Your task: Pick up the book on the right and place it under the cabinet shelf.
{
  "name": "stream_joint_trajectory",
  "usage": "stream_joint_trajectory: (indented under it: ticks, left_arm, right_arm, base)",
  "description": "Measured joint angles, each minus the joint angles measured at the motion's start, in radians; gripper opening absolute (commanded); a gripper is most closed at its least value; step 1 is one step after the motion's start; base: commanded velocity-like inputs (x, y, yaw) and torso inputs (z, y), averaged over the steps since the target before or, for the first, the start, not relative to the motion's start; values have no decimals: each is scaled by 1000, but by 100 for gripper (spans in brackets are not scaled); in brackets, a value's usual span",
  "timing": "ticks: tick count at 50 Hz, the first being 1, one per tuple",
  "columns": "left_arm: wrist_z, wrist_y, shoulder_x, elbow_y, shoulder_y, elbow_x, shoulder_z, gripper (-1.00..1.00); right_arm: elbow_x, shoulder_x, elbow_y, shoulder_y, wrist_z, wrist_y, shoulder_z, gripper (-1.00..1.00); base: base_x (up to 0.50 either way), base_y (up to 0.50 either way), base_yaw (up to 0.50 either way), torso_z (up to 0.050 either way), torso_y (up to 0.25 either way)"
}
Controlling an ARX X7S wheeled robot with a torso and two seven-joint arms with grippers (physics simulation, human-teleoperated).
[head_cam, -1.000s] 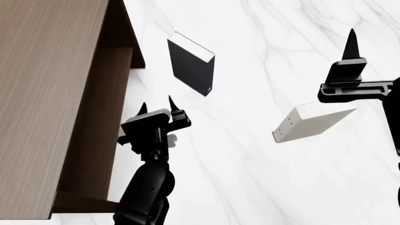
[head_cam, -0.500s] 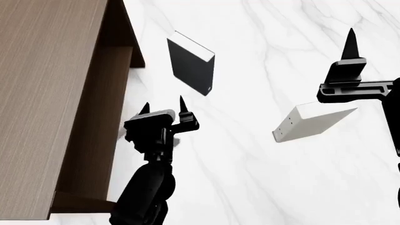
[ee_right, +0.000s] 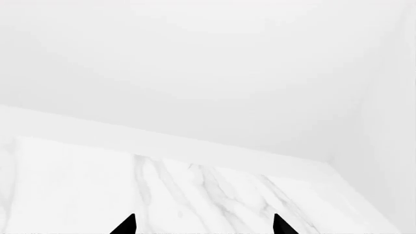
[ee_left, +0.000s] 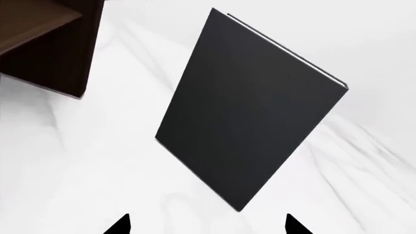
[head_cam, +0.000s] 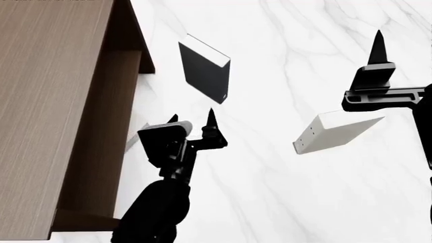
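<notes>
Marble-patterned white tabletop (ee_left: pixel 78 161) fills the left wrist view, with a black book (ee_left: pixel 250 109) standing on it, its broad cover facing the camera; the left tool (ee_left: pixel 206 226) shows only two dark fingertips spread wide apart with nothing between them, and a corner of the cabinet shelf (ee_left: pixel 46 44) with its inner board shows off to one side. Head view: the dark brown cabinet shelf (head_cam: pixel 54 101) takes up the left, the black book (head_cam: pixel 204 68) stands just right of its far end, and the open left tool (head_cam: pixel 193 119) hangs near of that book. The book (head_cam: pixel 135 139) shows only as a pale grey sliver between the cabinet shelf and the left tool, mostly hidden. A chunkier off-white book (head_cam: pixel 334 132) lies to the right, just near of the right tool (head_cam: pixel 377 55). Right wrist view: the right tool (ee_right: pixel 202 225) has its tips parted and empty over bare tabletop (ee_right: pixel 195 190).
</notes>
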Motion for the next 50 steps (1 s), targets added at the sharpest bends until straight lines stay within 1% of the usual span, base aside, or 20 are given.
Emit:
stream_joint_trajectory:
  ticks: [7, 26, 37, 50]
  left_arm:
    - [-2, -16, -37, 67, 6, -44, 49, 100]
    - [-72, -65, -132, 265, -5, 25, 159, 100]
    - [-105, -91, -159, 369, -12, 65, 202, 100]
    - [-125, -101, -170, 442, -7, 94, 229, 100]
  right_arm:
    - [-3, 2, 0, -6, 0, -4, 1, 100]
    - [-6, 3, 4, -23, 0, -7, 8, 100]
    - [-6, 6, 2, -29, 1, -8, 14, 100]
    - [-7, 8, 0, -34, 1, -8, 18, 100]
  base:
    - [0, 0, 0, 5, 8]
    - [0, 0, 0, 2, 3]
    - [0, 0, 0, 0, 0]
    - [0, 0, 0, 0, 0]
